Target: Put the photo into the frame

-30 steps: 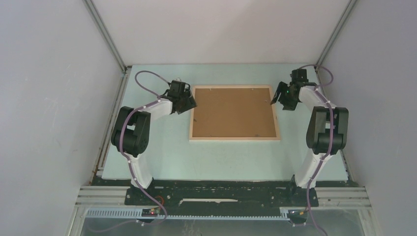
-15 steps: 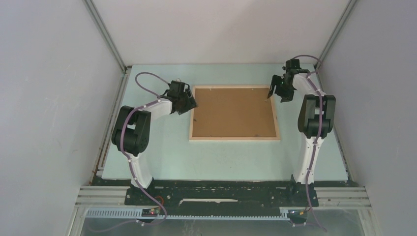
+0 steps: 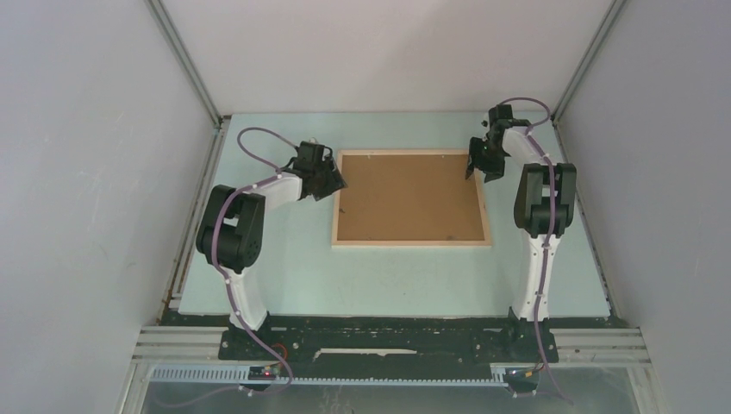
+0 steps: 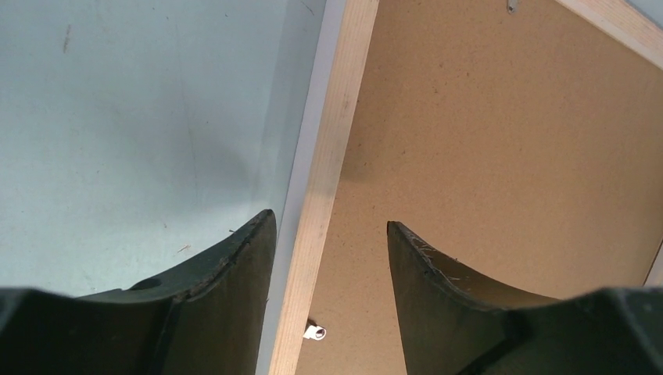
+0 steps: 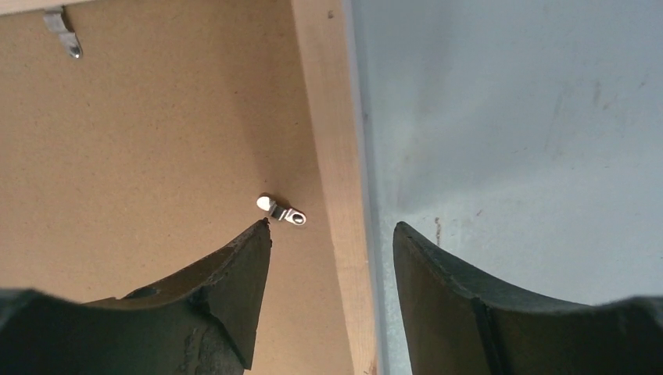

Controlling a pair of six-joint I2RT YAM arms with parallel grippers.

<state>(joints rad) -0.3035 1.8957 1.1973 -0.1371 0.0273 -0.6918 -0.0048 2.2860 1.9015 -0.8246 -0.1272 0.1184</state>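
Note:
The frame [image 3: 412,243] lies face down in the middle of the table, its light wood rim around a brown backing board [image 3: 409,197]. The photo is hidden. My left gripper [image 3: 336,183] stands open astride the frame's left rail [image 4: 336,125], one finger over the table and the other over the board [image 4: 485,141], with the left gripper [image 4: 330,219] touching neither side. At the far right corner my right gripper [image 3: 472,168] is open too. In the right wrist view the right gripper [image 5: 332,225] spans the right rail [image 5: 328,117], its left fingertip beside a small metal clip [image 5: 283,211].
A small white-tipped clip [image 4: 316,333] sits on the board by the left rail, and another clip [image 5: 62,31] near the far edge. Grey enclosure walls stand close on both sides and at the back. Pale green table [image 3: 284,259] surrounds the frame.
My right arm has swung left and further back, from beside the frame's right edge onto its far right corner, and its jaws have narrowed a little. The left arm has not moved.

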